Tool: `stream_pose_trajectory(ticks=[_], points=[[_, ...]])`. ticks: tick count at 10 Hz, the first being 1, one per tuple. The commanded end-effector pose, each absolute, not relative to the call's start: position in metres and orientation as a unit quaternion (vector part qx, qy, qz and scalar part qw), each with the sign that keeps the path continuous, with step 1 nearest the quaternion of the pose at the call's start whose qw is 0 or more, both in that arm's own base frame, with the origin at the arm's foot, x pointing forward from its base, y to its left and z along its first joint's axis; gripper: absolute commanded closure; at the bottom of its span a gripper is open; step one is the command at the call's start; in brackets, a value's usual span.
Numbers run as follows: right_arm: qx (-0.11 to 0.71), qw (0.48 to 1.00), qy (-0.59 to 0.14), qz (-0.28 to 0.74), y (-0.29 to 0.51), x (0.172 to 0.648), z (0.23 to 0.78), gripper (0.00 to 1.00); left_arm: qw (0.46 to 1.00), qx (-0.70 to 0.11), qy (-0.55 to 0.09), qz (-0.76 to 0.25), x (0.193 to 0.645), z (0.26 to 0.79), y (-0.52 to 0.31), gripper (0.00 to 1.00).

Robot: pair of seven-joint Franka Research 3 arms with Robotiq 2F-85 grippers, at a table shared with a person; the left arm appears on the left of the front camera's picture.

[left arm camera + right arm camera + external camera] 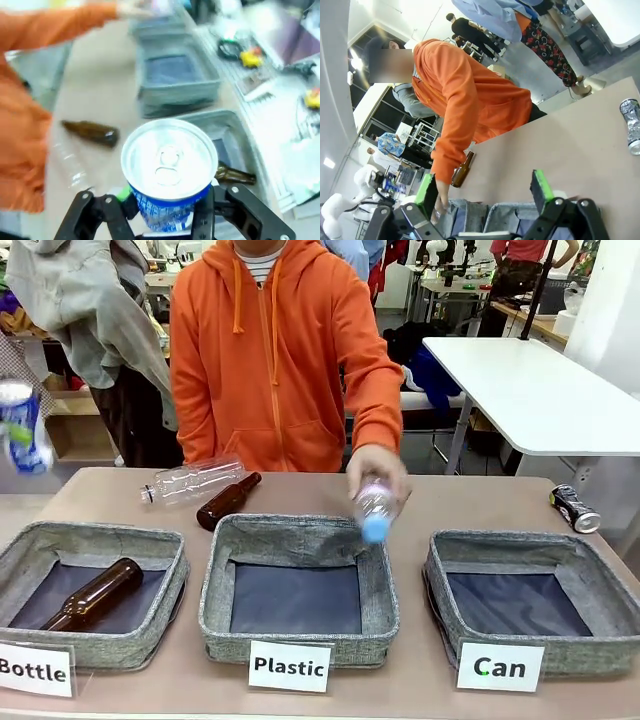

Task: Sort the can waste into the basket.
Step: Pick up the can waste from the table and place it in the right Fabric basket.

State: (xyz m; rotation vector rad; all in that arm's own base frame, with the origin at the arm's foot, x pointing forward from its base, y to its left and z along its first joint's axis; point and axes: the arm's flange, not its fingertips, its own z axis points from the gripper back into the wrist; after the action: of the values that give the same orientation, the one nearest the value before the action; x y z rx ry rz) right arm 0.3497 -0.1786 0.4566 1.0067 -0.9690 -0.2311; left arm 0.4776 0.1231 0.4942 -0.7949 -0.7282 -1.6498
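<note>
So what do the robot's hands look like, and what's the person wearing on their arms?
Each robot hand is black, built from jointed bars with silver bolts. The right hand has bright green pads; a bit of green shows on the left hand too. The person wears long orange hoodie sleeves.

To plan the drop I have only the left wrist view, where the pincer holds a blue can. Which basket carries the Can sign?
Observer: The basket at the robot's right end of the row; the Can sign stands before it.
Operator: Is anything inside it?
Observer: Nothing shows on its dark bottom.
Operator: Where is the other can?
Observer: The dark can lies on its side on the table, behind that basket, near its far right corner.
</note>
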Motion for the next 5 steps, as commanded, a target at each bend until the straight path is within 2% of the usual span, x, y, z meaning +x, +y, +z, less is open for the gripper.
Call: stream_pose_trajectory(ticks=[1,2,3,4,5], points=[[0.462,0.762,-0.439,-0.112,-0.178,0.35,0.458,0.0,0.5,-0.276,-0.29,-0.768,0.437,0.448,0.069,1.0],[0.462,0.762,-0.439,-0.112,-0.178,0.35,0.458,0.0,0.47,-0.258,-0.29,-0.793,0.429,0.44,0.052,1.0],[0.462,0.762,-0.439,-0.112,-0.178,0.35,0.458,0.0,0.482,-0.263,-0.301,-0.78,0.439,0.447,0.045,1.0],[0.462,0.762,-0.439,-0.112,-0.178,0.35,0.458,0.0,0.488,-0.3,-0.273,-0.773,0.434,0.452,0.069,1.0],[0.462,0.762,-0.439,-0.112,-0.178,0.35,0.458,0.0,0.488,-0.3,-0.273,-0.773,0.434,0.452,0.069,1.0]])
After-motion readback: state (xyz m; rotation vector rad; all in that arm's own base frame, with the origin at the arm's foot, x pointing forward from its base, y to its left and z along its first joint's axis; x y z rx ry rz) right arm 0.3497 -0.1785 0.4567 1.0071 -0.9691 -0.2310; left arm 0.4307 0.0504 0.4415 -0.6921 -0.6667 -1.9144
